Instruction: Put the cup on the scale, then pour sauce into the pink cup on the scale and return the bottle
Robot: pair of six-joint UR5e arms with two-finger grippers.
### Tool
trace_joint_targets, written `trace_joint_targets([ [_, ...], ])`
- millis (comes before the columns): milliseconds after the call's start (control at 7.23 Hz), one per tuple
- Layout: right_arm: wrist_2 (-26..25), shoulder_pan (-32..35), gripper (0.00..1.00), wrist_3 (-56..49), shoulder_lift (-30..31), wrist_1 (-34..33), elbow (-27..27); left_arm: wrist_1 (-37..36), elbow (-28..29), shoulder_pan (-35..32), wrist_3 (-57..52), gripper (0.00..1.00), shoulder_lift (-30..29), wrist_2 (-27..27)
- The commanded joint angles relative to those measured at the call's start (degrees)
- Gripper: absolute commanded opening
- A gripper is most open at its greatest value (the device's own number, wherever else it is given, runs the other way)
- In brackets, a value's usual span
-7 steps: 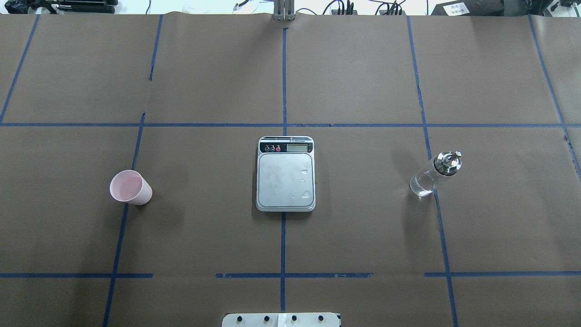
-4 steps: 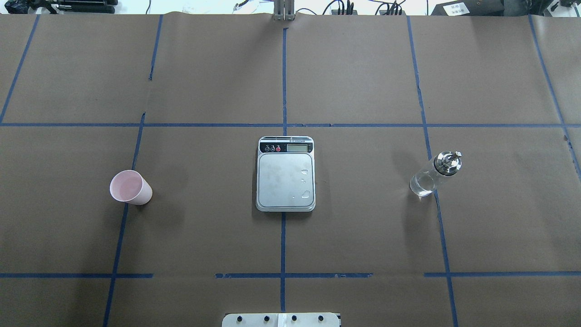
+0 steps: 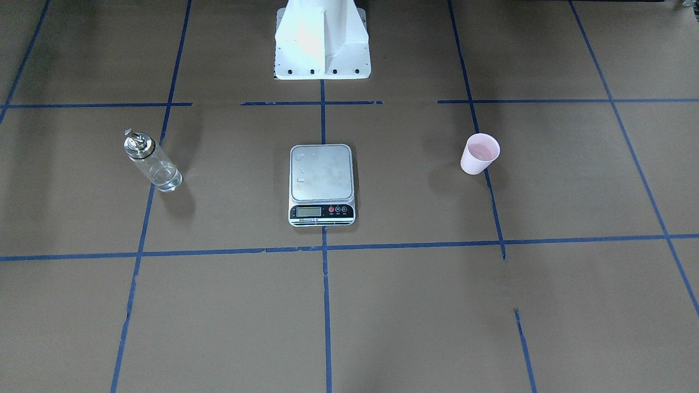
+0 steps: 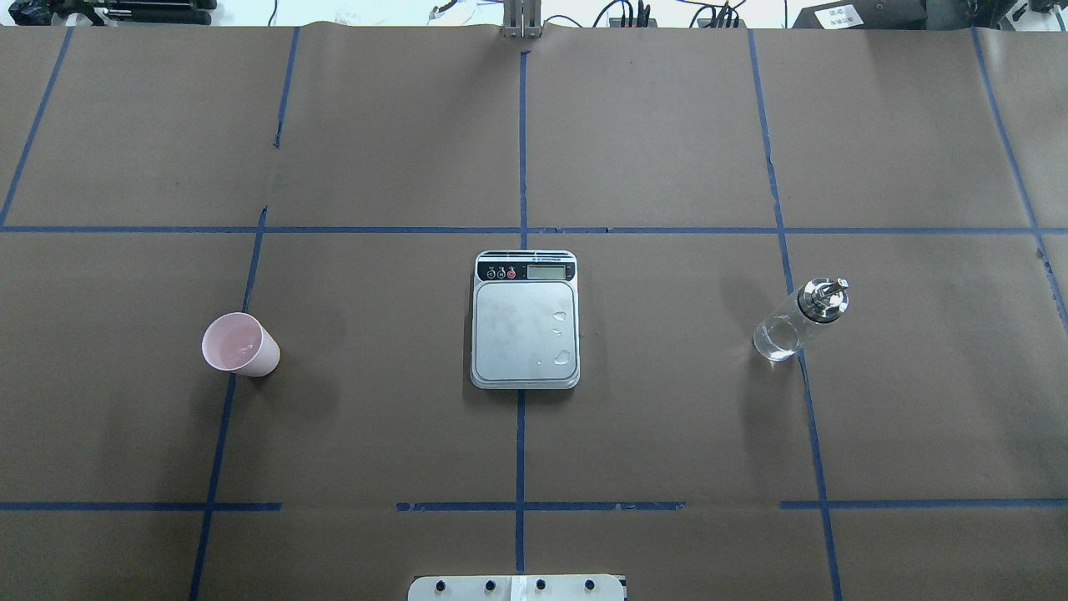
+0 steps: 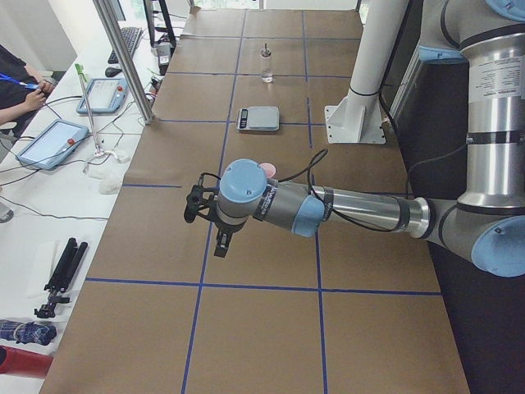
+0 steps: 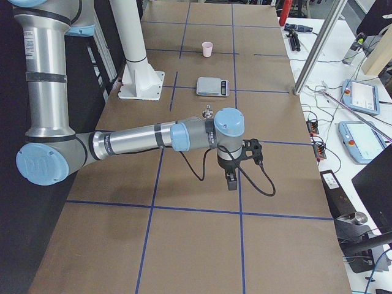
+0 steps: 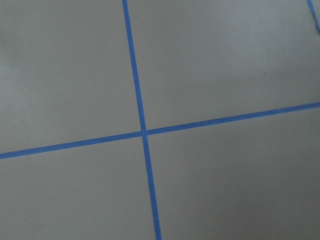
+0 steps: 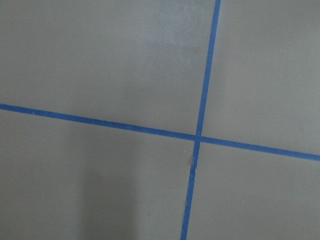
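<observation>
We see the cup [image 4: 240,344] standing upright on the brown paper [image 4: 667,125], well to the left of the scale [image 4: 525,321], its foot on a line of blue tape [image 4: 521,150]. It is open side up, and nothing touches it. The scale lies flat at the middle of the table on the centre tape line, with its black display strip on the far edge, away from the robot's base [image 3: 322,41]. A few clear drops [image 4: 566,357] sit on the right side of its steel platform, which carries nothing else. The bottle [image 4: 799,320] stands upright well to the right of the scale, also on a tape line, with its metal spout on top. Cup, scale and bottle form a rough row across the table, each well apart from the next.

We find the left gripper [image 5: 221,240] only in the left side view. It points down over the paper at the table's left end, on the left arm [image 5: 353,209], which stretches out low and level and partly hides the cup behind it. The right gripper [image 6: 231,181] appears only in the right side view, hanging the same way at the right end on the right arm [image 6: 135,141], nearer to us than the bottle. We cannot tell whether either pair of jaws is apart or closed. Neither gripper is beside anything. Each wrist view shows only a crossing of tape lines on the paper.
</observation>
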State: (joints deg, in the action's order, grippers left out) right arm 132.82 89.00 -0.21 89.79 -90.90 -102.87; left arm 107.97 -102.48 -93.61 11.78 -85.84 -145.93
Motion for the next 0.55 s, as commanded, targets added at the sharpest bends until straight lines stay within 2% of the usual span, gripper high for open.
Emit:
trace_joint_targets([
  [0, 0.16, 0.03, 1.00, 0.21, -0.06, 2.39, -0.05, 18.40, 7.93, -0.08, 5.27, 1.00, -4.84, -3.31],
  [138, 0.25, 0.03, 1.00, 0.21, 0.12, 3.26, -0.05, 24.25, 9.91, 0.10, 4.92, 1.00, -5.65, -2.53],
  [415, 0.60, 0.03, 1.00, 0.30, -0.23, 3.54, -0.22, 28.84, 9.06, 1.67, 2.57, 1.00, -5.75, 4.48],
])
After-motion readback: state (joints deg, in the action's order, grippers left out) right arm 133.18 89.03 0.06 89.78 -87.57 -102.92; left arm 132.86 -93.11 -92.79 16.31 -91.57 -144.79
